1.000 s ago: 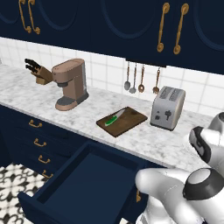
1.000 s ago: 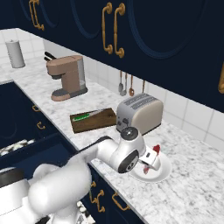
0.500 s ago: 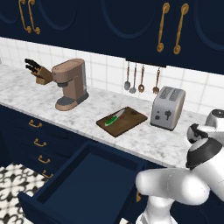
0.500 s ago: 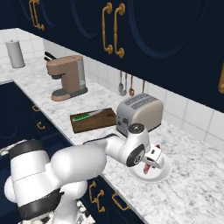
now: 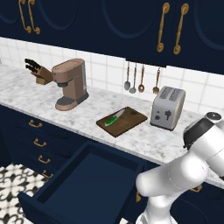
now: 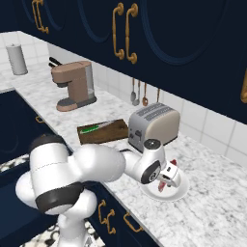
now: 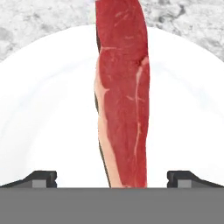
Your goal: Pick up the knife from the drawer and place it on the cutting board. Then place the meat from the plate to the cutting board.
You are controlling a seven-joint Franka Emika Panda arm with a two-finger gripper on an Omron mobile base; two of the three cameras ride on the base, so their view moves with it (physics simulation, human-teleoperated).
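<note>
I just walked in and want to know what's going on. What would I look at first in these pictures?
Probably the red meat, lying on the white plate on the counter to the right of the toaster, with the robot's gripper right over it, jaws open on either side. Next, the green-handled knife lying on the cutting board, and the big blue drawer standing wide open below the counter.

Even, bright rendered light — soft shadows, sharp throughout — no glare.

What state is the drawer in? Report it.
Open. The drawer is pulled out below the counter, its navy inside exposed and bare.
</note>
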